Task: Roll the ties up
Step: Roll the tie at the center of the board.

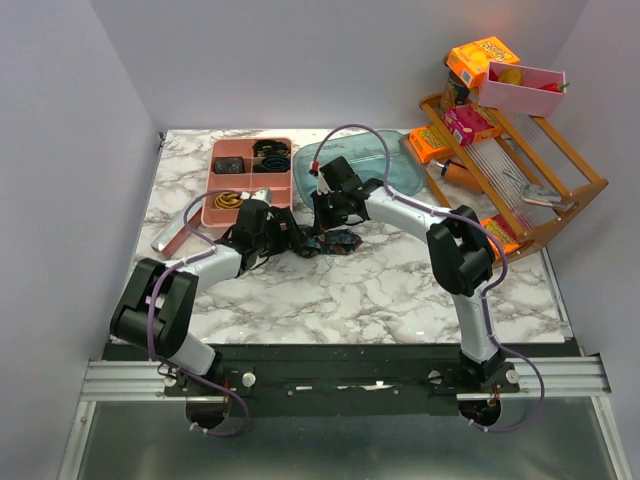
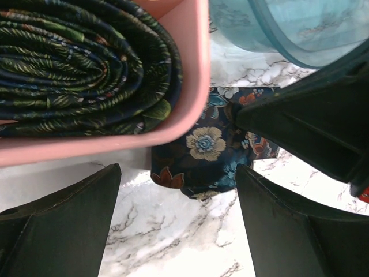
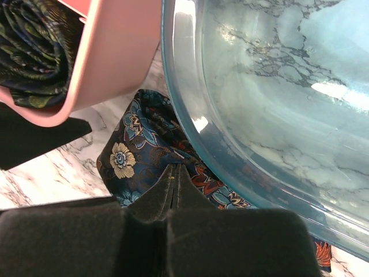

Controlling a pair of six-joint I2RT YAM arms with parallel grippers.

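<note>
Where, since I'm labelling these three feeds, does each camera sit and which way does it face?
Top external: above, behind the arm bases, looking down on the marble table; both arms show.
Left wrist: on the left arm, looking past the open left gripper at the floral tie by the pink tray.
Right wrist: on the right arm, past the shut right gripper at the floral tie beside the teal dish.
Shared: both wrist views show tie, tray, dish.

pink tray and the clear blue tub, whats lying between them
The floral tie, bunched on the marble table and running under the edge of the tub. The right wrist view shows it best.
</note>
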